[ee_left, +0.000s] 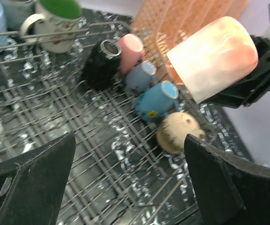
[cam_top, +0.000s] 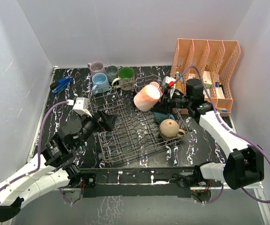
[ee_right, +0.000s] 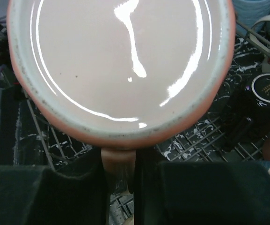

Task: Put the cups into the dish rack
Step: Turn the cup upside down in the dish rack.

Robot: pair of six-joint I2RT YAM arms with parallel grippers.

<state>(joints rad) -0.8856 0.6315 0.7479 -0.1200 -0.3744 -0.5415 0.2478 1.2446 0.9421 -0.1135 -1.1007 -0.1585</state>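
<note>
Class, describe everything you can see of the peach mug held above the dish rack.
The glossy peach ceramic mug has a pale underside, a speckled foot ring and one handle. It hangs tipped on its side above the dark wire dish rack, base facing the right end effector, which is shut on its handle. Nothing else touches it.
</note>
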